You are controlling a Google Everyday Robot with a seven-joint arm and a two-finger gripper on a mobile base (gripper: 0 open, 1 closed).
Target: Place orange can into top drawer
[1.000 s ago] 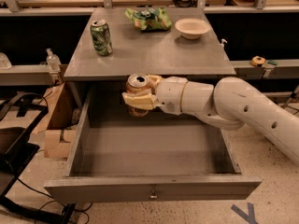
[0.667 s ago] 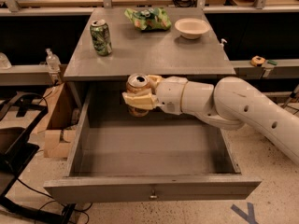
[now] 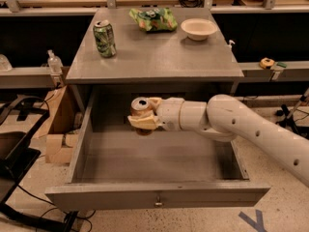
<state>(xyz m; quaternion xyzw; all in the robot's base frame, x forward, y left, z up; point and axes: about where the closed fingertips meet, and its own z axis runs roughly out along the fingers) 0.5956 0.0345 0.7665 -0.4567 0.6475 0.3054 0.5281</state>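
Camera view: it looks down on the grey counter (image 3: 159,57) and on the open top drawer (image 3: 154,197) that sticks out under the counter's front edge.
My gripper (image 3: 144,119): just below the front edge of the counter, a little left of its middle, over the back part of the drawer's inside. My arm comes in from the right.
Gripper state: the fingers are closed around the orange can (image 3: 140,104); it is holding, not empty.
Orange can: inside my grasp and in the air. Its silver top shows above the fingers and a bit of brown body shows below them. As far as I can judge, it does not touch the drawer floor.
Long axis: upright, with the top toward the ceiling.
Key relation: the drawer floor lies straight below the can, and the left and right walls are well apart from it.
Step, by my judgement: the carrying is nearly finished; lowering and release are not yet done.
Next move needs: a straight descent with the can kept upright, then opening the fingers.
Risk: if I release too high, the can may tip over and roll.
On the counter: a green-and-white can (image 3: 104,38) on the left side, about midway between front and back, a green snack bag (image 3: 153,19) at the back edge, and a pale bowl (image 3: 198,29) toward the back-right corner.
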